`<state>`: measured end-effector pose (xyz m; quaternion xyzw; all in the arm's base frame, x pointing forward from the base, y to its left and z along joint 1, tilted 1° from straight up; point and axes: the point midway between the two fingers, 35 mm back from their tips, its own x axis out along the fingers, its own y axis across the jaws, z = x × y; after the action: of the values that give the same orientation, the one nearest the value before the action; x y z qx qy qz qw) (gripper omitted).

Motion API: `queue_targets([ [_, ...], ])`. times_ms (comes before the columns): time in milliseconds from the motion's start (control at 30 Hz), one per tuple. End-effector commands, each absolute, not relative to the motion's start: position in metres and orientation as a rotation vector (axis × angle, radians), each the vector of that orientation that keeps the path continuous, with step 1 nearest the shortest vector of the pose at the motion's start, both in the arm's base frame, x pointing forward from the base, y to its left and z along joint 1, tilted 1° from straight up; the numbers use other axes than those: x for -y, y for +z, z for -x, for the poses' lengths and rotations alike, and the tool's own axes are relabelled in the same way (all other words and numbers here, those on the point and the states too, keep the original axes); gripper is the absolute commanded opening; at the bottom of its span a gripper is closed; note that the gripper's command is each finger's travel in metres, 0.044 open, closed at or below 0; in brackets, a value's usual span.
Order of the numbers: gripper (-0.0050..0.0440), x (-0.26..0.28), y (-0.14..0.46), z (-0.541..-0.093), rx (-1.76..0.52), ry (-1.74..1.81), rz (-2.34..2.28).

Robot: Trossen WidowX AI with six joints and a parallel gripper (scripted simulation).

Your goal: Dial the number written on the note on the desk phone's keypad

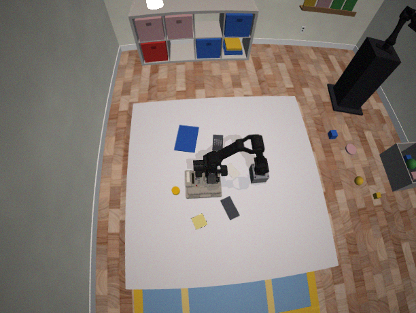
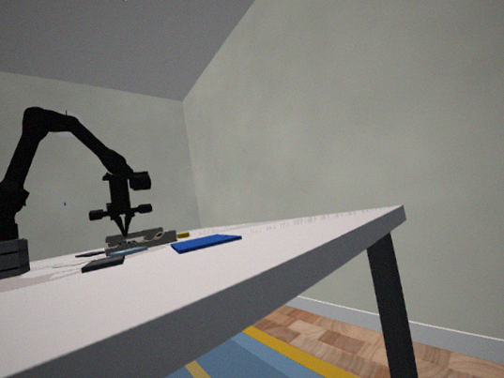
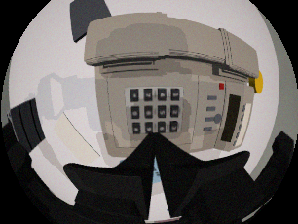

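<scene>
A beige desk phone (image 1: 202,184) sits near the middle of the white table, with its handset (image 3: 169,40) lying in the cradle. Its dark keypad (image 3: 154,111) shows in the wrist view, with a small display (image 3: 232,116) and a red light to the right. My gripper (image 3: 153,136) is shut and empty, pointing down with its tips a little above the lower middle of the keypad. From the side it (image 2: 124,231) hangs just over the phone. A yellow note (image 1: 198,221) lies on the table in front of the phone; its writing is too small to read.
A dark grey card (image 1: 230,207), a blue book (image 1: 186,138), a small dark remote (image 1: 217,141), a cream pad (image 1: 233,170) and a yellow disc (image 1: 175,190) lie around the phone. The arm's base (image 1: 259,173) stands to the right.
</scene>
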<state>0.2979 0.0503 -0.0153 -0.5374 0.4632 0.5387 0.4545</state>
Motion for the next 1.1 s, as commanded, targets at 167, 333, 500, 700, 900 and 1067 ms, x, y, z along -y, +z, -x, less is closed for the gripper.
queue_targets([
  [167,-0.005,-0.049,-0.029,-0.295,-1.151,1.339,1.325],
  [333,-0.005,-0.049,-0.036,-0.295,-1.151,1.339,1.325],
  [500,-0.005,-0.049,-0.036,-0.294,-1.151,1.339,1.325],
  [700,-0.005,-0.049,-0.036,-0.294,-1.151,1.339,1.325],
  [900,-0.005,-0.049,-0.036,-0.294,-1.151,1.339,1.325],
  [1067,-0.005,-0.049,-0.036,-0.294,-1.151,1.339,1.325],
])
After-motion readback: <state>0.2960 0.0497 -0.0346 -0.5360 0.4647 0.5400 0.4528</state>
